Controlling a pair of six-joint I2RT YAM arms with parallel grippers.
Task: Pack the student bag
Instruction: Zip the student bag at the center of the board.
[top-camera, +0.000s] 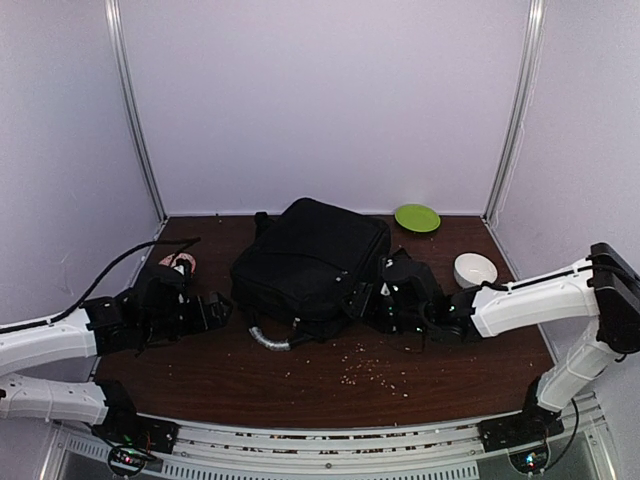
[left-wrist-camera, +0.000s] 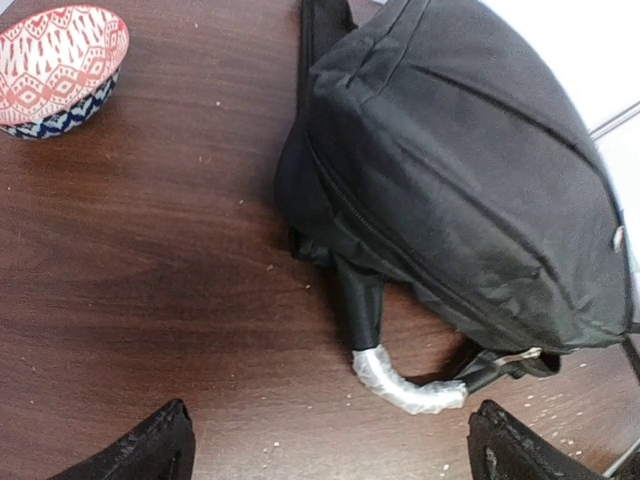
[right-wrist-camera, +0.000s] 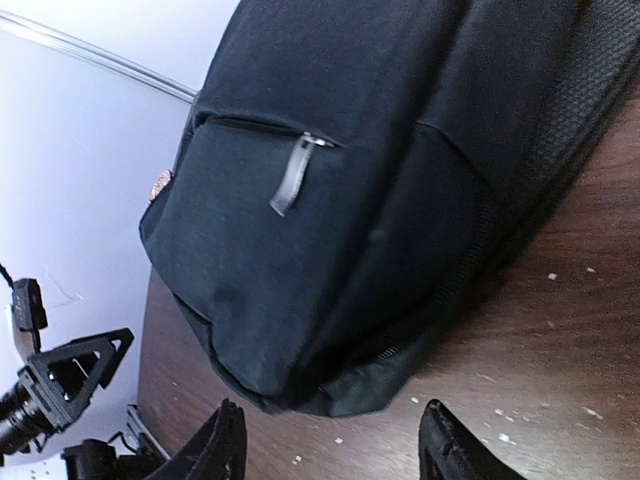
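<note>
Overhead, pale lilac-white walls (top-camera: 320, 100) with thin metal corner posts (top-camera: 135, 110) enclose a dark brown wood-grain table (top-camera: 300, 385), and the large black soft fabric backpack (top-camera: 310, 255) lies flat on it at the middle, towards the back. The left gripper (left-wrist-camera: 328, 420) sits low at the bag's left side with its black jaws spread wide, holding nothing; tabletop and the bag's taped handle show between the fingertips. The right gripper (right-wrist-camera: 332, 415) is close against the bag's right side, its jaws apart and gripping nothing, the bag's rounded lower edge just at the gap between them; whether they touch the fabric cannot be told. A round lime-green plate (top-camera: 417, 217) rests at the back right, near the bag's far corner. A plain white bowl (top-camera: 475, 269) stands beside the right arm. A red-and-white patterned bowl with a blue outside (left-wrist-camera: 55, 65) stands left of the bag, apart from it. The bag's carry handle, wrapped in silver tape (left-wrist-camera: 405, 385), curls out at its near edge. Pale crumbs (top-camera: 375, 370) speckle the wood in front.
</note>
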